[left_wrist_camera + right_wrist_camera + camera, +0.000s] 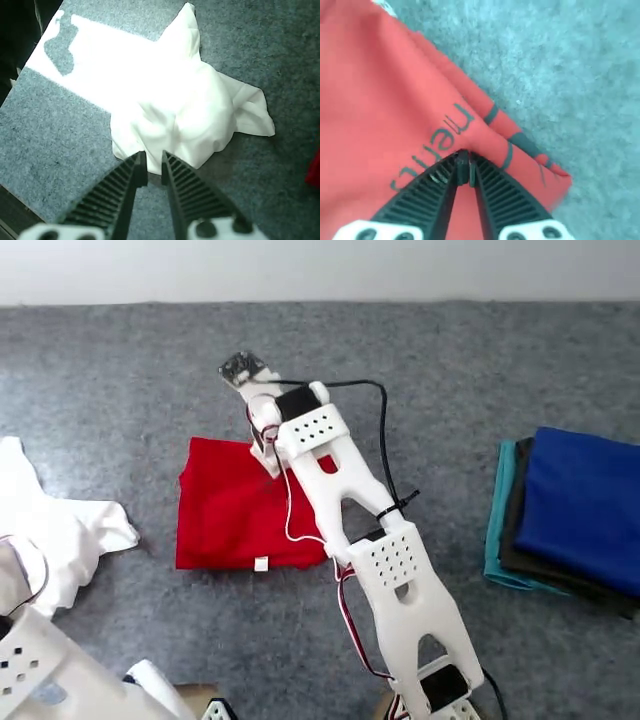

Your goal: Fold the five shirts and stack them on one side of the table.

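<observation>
Grey felt tabletop, pale wall behind. Stretched across the middle from the near edge, right arm. Under its tip, red shirt, folded into a rough rectangle and lying flat. At the right side, a folded stack: blue shirt on top, dark shirt beneath, teal shirt lowest. At the left edge, white shirt, crumpled. Right end effector pinched closed on a ridge of red cloth. Left end effector parted narrowly, gripping nothing, poised at the white shirt's hem.
</observation>
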### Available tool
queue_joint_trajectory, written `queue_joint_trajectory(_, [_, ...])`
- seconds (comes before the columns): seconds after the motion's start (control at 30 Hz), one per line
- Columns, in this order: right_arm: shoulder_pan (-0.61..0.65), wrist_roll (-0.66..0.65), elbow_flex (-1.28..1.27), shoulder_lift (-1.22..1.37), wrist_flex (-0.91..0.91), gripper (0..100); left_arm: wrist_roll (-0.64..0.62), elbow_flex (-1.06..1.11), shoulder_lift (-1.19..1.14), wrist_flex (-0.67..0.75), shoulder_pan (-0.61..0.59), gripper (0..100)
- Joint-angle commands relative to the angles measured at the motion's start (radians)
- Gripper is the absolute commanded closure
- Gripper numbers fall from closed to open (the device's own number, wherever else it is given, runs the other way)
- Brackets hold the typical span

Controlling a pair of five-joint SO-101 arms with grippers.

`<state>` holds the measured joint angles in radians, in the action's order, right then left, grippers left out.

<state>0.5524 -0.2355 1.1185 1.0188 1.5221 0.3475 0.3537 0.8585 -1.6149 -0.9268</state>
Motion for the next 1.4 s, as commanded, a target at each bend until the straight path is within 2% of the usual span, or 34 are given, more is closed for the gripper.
queue_joint_trajectory(0.0, [0.019,-0.005,0.109,-0.107,0.111,98.7,-0.008,-0.005,0.005,0.012,0.002,94])
queue_joint_trajectory(0.13, [0.027,0.002,0.160,-0.124,0.282,98.7,-0.008,-0.005,0.005,0.012,0.002,94])
queue_joint_trajectory(0.27, [0.001,0.097,0.078,-0.206,0.277,97.1,-0.008,-0.005,0.005,0.012,0.002,94])
queue_joint_trajectory(0.4, [0.001,0.133,-0.149,-0.352,0.278,87.6,-0.003,-0.007,0.005,0.011,0.002,94])
queue_joint_trajectory(0.63, [0.036,0.404,-0.517,-0.568,0.272,75.9,-0.006,-0.007,0.005,0.011,0.003,94])
queue_joint_trajectory(0.87, [0.102,0.591,-0.575,-0.490,0.271,61.1,-0.006,-0.005,0.005,0.011,0.003,94])
queue_joint_trajectory(1.13, [0.117,0.606,-0.575,-0.272,0.142,64.7,-0.003,0.036,0.008,0.012,0.003,94])
queue_joint_trajectory(1.27, [0.117,0.601,-0.569,-0.214,0.119,71.1,-0.003,0.047,0.011,0.012,-0.002,94])
queue_joint_trajectory(1.37, [0.117,0.600,-0.565,-0.208,0.137,80.9,-0.003,0.044,0.011,0.012,0.002,94])
